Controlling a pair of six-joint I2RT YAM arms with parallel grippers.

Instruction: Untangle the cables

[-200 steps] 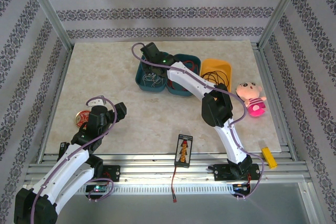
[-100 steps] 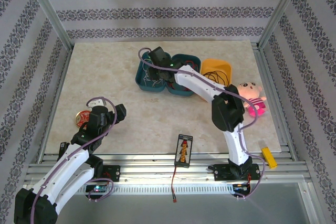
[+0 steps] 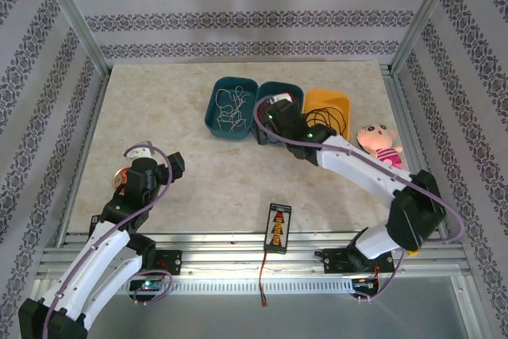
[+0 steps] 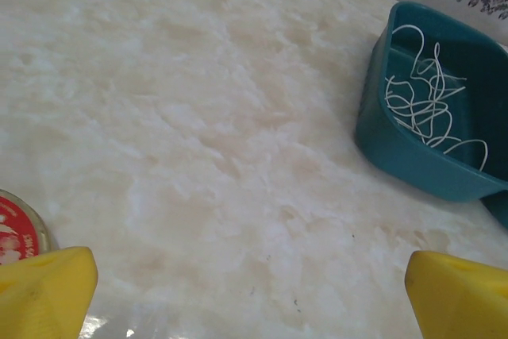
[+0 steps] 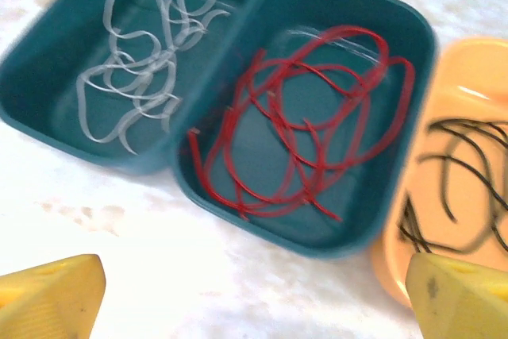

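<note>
- Thin red wire (image 5: 274, 105) lies loosely coiled inside the middle teal plastic tub (image 5: 349, 5).
- Whitish-clear wire (image 5: 143, 77) lies in the twin teal tub (image 5: 32, 93) touching its left side; black wire (image 5: 468, 156) lies in the orange tub (image 5: 460, 61) on its right.
- Right gripper (image 5: 254, 299), above its near edge, gapes wide, empty.
- Left gripper (image 4: 252, 291), well away leftward, is likewise spread and holds nothing.

R gripper (image 5: 254, 307) backed off left teal bin (image 3: 226, 134), now over near edge of mid teal bin (image 3: 279, 85). Jaws went near-shut to wide, empty. White cable (image 3: 230, 109) now uncovered. R elbow (image 3: 413, 212) swung out right. L arm (image 3: 119, 212) nudged left.
</note>
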